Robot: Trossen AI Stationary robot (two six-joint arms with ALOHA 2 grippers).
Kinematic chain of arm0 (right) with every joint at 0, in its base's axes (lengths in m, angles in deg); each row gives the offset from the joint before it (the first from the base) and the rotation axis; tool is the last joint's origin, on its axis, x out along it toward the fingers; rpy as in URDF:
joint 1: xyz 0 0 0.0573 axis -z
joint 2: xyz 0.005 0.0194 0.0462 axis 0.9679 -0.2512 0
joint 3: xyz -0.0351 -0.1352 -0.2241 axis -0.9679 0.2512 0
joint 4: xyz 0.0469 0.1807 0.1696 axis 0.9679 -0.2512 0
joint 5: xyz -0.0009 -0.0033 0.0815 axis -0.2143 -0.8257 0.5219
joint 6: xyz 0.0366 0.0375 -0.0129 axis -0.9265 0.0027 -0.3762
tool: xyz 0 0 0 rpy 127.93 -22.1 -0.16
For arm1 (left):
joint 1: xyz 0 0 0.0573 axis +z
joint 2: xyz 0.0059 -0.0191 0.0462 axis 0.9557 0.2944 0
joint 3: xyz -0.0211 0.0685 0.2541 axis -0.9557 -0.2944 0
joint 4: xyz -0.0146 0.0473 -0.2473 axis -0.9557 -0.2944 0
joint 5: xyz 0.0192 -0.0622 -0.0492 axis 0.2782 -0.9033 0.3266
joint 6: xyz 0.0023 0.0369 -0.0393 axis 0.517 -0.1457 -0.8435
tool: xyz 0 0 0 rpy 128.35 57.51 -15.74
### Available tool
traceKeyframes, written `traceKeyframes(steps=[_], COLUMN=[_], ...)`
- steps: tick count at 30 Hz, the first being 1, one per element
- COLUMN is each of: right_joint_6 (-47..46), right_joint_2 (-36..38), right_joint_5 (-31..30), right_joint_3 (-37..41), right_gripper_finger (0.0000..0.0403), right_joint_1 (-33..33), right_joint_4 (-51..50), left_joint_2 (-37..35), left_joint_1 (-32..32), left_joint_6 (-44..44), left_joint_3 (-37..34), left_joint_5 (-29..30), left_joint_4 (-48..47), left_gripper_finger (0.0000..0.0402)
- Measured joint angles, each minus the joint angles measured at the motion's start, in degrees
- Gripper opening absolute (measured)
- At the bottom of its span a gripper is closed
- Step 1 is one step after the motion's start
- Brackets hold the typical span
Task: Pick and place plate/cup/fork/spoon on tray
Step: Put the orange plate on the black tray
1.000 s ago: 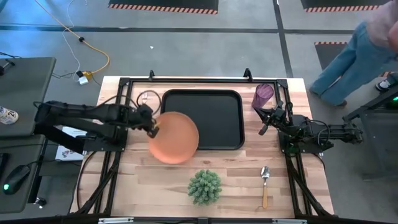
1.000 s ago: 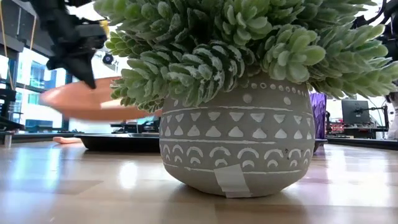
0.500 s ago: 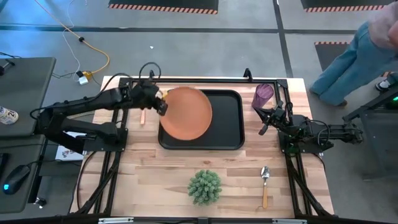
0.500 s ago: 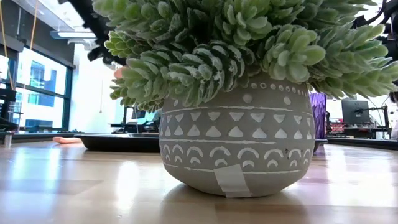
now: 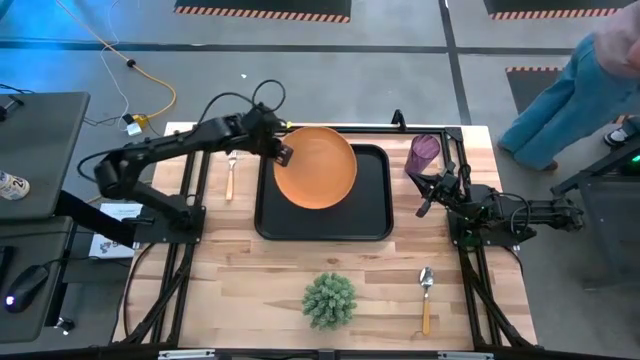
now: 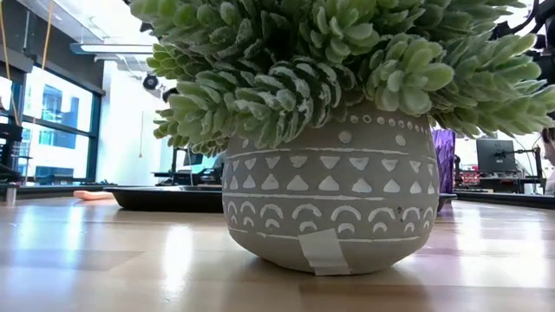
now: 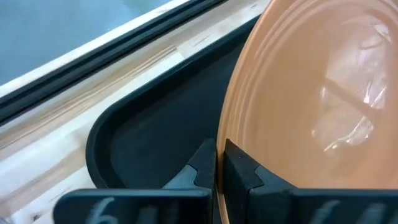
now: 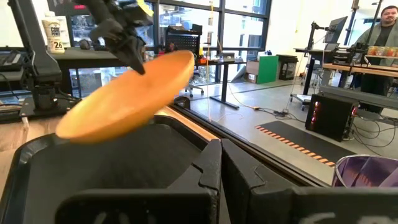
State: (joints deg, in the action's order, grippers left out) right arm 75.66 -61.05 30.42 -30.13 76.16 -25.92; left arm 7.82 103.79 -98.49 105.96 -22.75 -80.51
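The orange plate [image 5: 318,168] hangs tilted over the far left part of the black tray [image 5: 360,215], held by my left gripper [image 5: 283,153], which is shut on its rim. The plate also shows in the right wrist view [image 8: 127,102], above the tray [image 8: 106,171]. The purple cup [image 5: 424,153] stands right of the tray. The fork [image 5: 230,176] lies flat on the table left of the tray. The spoon [image 5: 426,296] lies flat near the front right. My right gripper [image 5: 424,202] waits shut and empty, right of the tray below the cup. My left gripper pinches the plate's rim [image 7: 219,134] at its far-left side between its two fingers, one on the upper face and one beneath. The fingers come from the table's left, slanting down. The plate is lifted clear of the tray and tilted, its held edge [image 8: 181,59] highest.
A spiky green plant [image 5: 329,300] in a patterned grey pot [image 6: 329,204] stands at the front middle and fills the low view. A person [image 5: 590,70] stands beyond the table's far right corner.
My left gripper has carried the plate from over the tray's front left part up and toward the far and right edges, so it now hangs over the tray's far left part. The plate has stayed clear of the table and has tipped.
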Motion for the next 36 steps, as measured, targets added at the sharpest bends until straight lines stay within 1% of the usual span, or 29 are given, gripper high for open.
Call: traceKeyframes(steps=[8,16,20,28,34,36], right_joint_6=[0.0,0.0,0.0,0.0,0.0,0.0], right_joint_2=[0.0,0.0,0.0,0.0,0.0,0.0], right_joint_5=[0.0,0.0,0.0,0.0,0.0,0.0], right_joint_3=[0.0,0.0,0.0,0.0,0.0,0.0], right_gripper_finger=[0.0000,0.0000,0.0000,0.0000,0.0000,0.0000], right_joint_1=[0.0,0.0,0.0,0.0,0.0,0.0], right_joint_4=[0.0,0.0,0.0,0.0,0.0,0.0], left_joint_2=[8.0,13.2,15.2,17.5,17.7,17.7], left_joint_1=[0.7,0.7,0.7,0.7,0.6,0.6], left_joint_6=[1.0,1.4,1.4,1.4,1.3,1.3], left_joint_3=[2.8,3.2,3.2,3.2,3.2,3.2], left_joint_5=[-1.4,-2.1,-3.9,-5.3,-5.5,-6.6], left_joint_4=[0.0,0.2,0.4,1.1,1.4,1.6], left_gripper_finger=[0.0000,0.0000,0.0001,0.0001,0.0001,0.0001])
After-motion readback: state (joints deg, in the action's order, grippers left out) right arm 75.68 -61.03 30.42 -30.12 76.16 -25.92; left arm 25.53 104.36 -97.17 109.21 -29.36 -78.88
